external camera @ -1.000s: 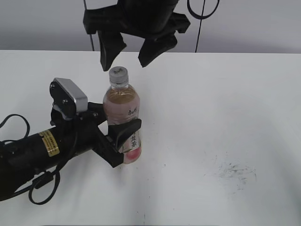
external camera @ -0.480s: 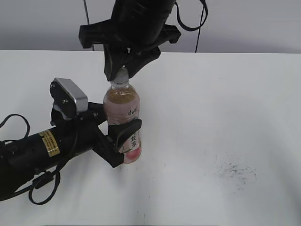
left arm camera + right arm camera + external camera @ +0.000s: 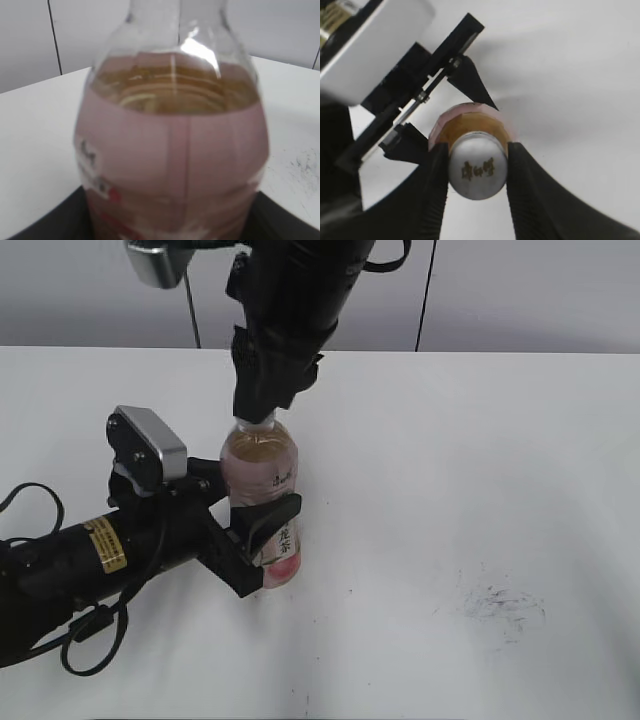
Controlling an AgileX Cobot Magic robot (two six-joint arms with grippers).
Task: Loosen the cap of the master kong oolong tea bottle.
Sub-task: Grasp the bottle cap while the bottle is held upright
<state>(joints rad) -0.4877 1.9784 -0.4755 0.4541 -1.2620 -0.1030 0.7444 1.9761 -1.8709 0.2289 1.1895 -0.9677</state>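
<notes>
Upright on the table, the master kong oolong tea bottle is clamped by the left gripper while the right gripper pinches the cap; the twist should stay coaxial, with firm grip.

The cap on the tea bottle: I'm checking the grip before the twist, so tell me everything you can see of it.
The small round white plastic screw cap has a smooth, slightly domed top printed with small dark gold-brown characters. It sits on the neck of the upright clear plastic bottle of amber tea. The right gripper comes down from above, its black jaws pressed against opposite sides of the cap. In the exterior view those jaws hide the cap almost entirely. The left gripper clamps the bottle's labelled body lower down.
</notes>
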